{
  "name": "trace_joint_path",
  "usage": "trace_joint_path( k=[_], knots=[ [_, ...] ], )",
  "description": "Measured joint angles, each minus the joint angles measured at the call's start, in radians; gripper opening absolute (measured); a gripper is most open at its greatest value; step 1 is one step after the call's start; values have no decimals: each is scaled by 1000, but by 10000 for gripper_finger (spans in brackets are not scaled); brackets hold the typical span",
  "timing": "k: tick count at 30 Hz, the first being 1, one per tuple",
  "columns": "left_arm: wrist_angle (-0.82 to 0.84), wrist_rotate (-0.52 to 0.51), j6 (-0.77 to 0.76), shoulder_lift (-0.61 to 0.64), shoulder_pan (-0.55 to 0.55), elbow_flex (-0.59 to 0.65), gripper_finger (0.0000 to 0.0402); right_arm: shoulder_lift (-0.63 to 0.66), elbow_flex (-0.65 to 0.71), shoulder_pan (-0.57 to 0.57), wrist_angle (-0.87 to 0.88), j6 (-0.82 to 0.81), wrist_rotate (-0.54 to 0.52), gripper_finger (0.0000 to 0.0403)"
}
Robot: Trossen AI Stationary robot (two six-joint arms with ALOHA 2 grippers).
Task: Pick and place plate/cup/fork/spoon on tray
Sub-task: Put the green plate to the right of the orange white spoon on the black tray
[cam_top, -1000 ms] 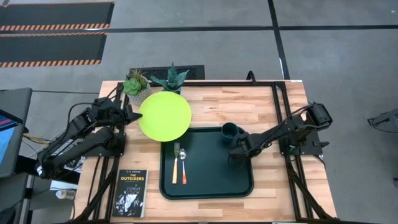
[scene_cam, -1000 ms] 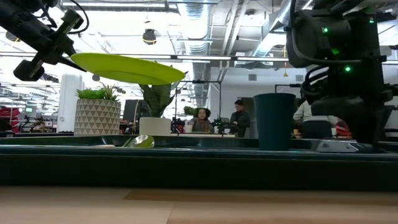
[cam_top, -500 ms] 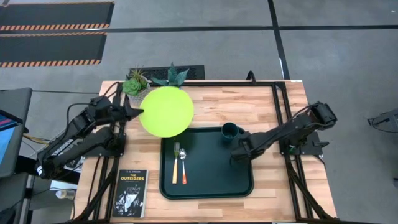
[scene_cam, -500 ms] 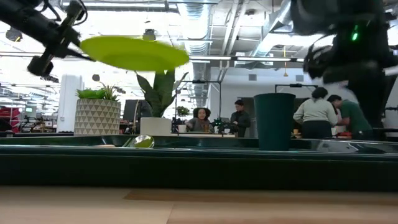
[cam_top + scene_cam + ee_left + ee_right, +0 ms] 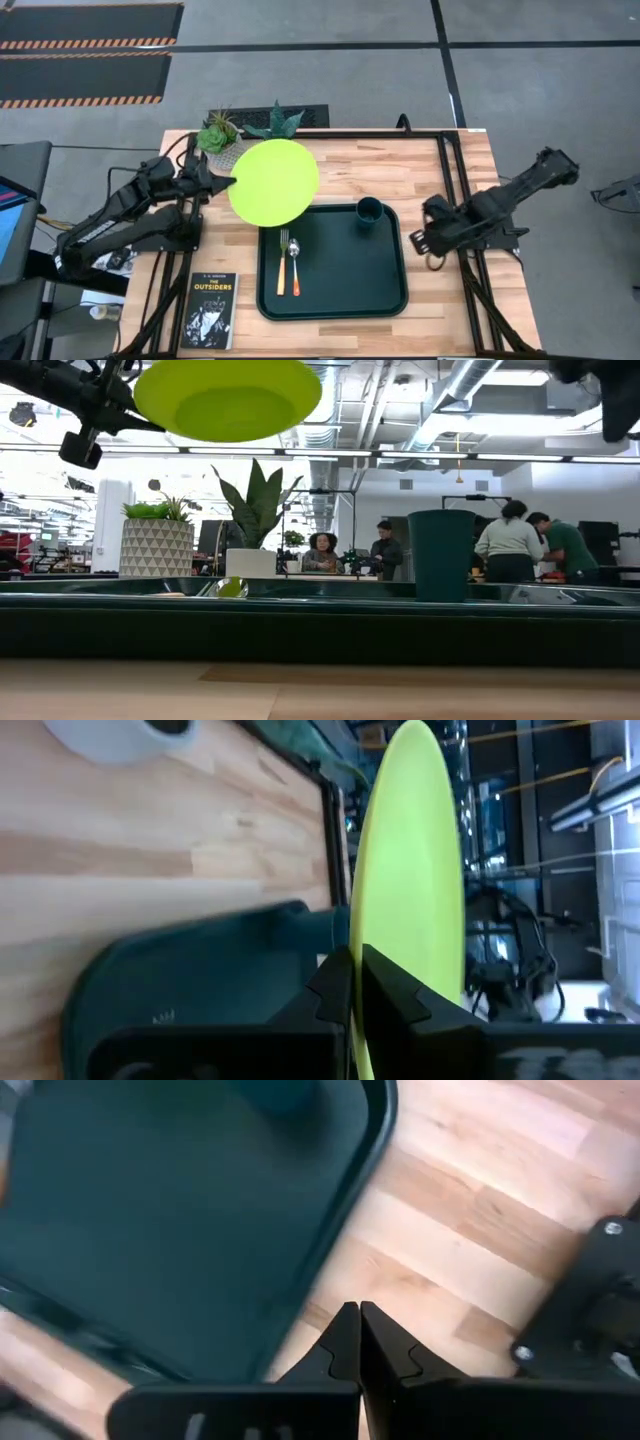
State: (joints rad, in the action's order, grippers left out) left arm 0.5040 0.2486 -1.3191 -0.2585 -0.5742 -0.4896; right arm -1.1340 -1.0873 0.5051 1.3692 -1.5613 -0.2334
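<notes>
The lime-green plate [image 5: 274, 181] hangs in the air over the table's far left part, held by my left gripper [image 5: 228, 181]; it also shows in the low view [image 5: 228, 398]. The dark green tray [image 5: 333, 262] lies on the table and holds the dark teal cup [image 5: 369, 212] at its far right corner, the fork [image 5: 282, 262] and the spoon [image 5: 295, 262] side by side at its left. My right gripper [image 5: 420, 240] is shut and empty, above the table just right of the tray. My left gripper pinches the plate's left rim [image 5: 356, 942] between its two fingers, one finger on each face. The fingers come about level from the table's left. The plate is lifted clear of the table, held high and roughly level, tipped a little [image 5: 228, 398].
Two potted plants [image 5: 222, 136] [image 5: 275, 124] stand at the table's far left edge, close behind the plate. A black book [image 5: 211, 310] lies at the near left corner. People stand in the room beyond the table. Bare wood lies right of the tray.
My left gripper has risen and gone a little toward the table's right edge, carrying the plate higher and closer to the tray's far left corner. My right gripper has drawn back from over the tray, away from the cup, toward the table's right edge.
</notes>
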Motion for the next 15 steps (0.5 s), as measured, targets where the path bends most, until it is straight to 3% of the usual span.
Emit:
trace_joint_path(
  k=[8,15],
  knots=[
    [-103,-118,-66,-68,193,0,0,109,0,101,1,-129,-154,12],
    [-310,-271,-89,-221,376,0,0,80,0,110,0,-110,-167,12]
  ],
)
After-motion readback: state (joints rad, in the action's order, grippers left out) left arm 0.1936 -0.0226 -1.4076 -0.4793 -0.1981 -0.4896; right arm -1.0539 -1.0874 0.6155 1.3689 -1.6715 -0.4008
